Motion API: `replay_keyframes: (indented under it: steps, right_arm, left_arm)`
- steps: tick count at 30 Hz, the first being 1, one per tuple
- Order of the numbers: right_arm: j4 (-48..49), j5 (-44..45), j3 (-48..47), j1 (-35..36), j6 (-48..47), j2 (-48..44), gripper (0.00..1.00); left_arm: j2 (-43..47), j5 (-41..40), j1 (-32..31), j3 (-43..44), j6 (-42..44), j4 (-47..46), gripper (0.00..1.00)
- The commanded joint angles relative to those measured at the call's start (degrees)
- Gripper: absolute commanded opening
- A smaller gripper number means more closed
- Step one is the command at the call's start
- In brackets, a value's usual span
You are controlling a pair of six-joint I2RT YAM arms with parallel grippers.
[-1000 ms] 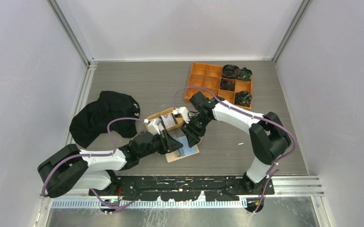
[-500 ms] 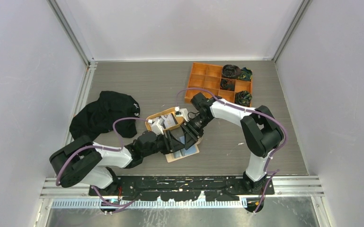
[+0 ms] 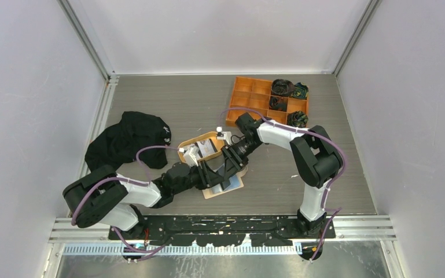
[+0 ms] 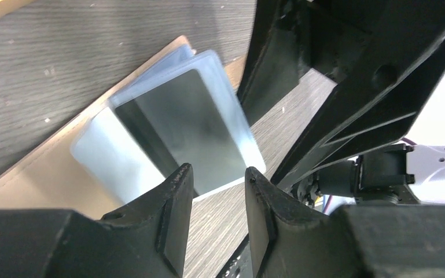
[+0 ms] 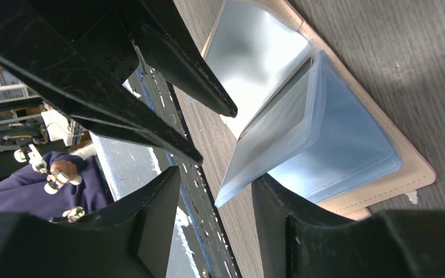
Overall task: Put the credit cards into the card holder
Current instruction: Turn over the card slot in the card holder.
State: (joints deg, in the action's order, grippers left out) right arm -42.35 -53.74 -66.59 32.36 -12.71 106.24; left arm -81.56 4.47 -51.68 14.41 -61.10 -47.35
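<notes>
The card holder [image 3: 227, 186] lies open on the table, beige with clear plastic sleeves [image 5: 324, 133]. In the left wrist view a dark card [image 4: 188, 124] shows inside a raised sleeve, with a pale sleeve [image 4: 107, 159] beside it on the beige cover [image 4: 40, 179]. My left gripper [image 3: 213, 172] hovers at the holder's near-left side, open [image 4: 219, 174], with nothing between its fingers. My right gripper [image 3: 229, 164] comes from the far side, open [image 5: 217, 175]. Its fingers straddle the lifted sleeve's free corner [image 5: 225, 194], apart from it. More cards [image 3: 207, 148] lie in the oval tray.
The oval tan tray [image 3: 183, 145] sits just behind the holder. An orange compartment box [image 3: 249, 98] with dark rolled items stands at the back right. A black cloth [image 3: 124, 142] lies at the left. The two grippers are close together, tips facing.
My right gripper has turned and edged slightly left over the card holder. The left gripper has dipped slightly, and its jaws have narrowed a little.
</notes>
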Motion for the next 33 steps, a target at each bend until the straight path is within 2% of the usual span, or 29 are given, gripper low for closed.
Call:
replay_keyframes:
  steps: [1, 6, 11, 15, 24, 29, 33]
  right_arm:
    - [2.01, -2.86, -0.41, -0.47, 2.09, -0.23, 0.52]
    - [2.49, -4.66, -0.08, -0.47, 2.97, 0.34, 0.39]
    - [3.85, -5.98, 0.31, -0.46, 4.81, 1.13, 0.31]
    - [4.75, -7.22, 0.4, -0.46, 6.12, 1.97, 0.26]
    - [5.5, -10.88, 0.42, -0.32, 7.62, 3.79, 0.25]
    - [5.39, -12.67, 0.39, -0.22, 7.87, 4.52, 0.28]
    - [5.53, -12.43, 0.41, -0.11, 8.04, 4.96, 0.26]
  left_arm:
    - [1.02, -3.17, -0.16, -2.07, 0.61, -1.68, 0.38]
    - [5.49, -6.54, -0.19, -2.9, 1.68, 6.83, 0.35]
    - [11.45, -8.95, -0.22, -2.98, 2.96, 14.53, 0.35]
    - [13.78, -9.72, -0.19, -3.25, 3.34, 16.57, 0.35]
    - [10.2, -8.13, -0.17, -2.49, 3.28, 13.29, 0.36]
    - [8.21, -7.29, -0.18, -2.37, 2.93, 11.34, 0.37]
    - [7.99, -7.28, -0.17, -2.37, 2.83, 11.06, 0.38]
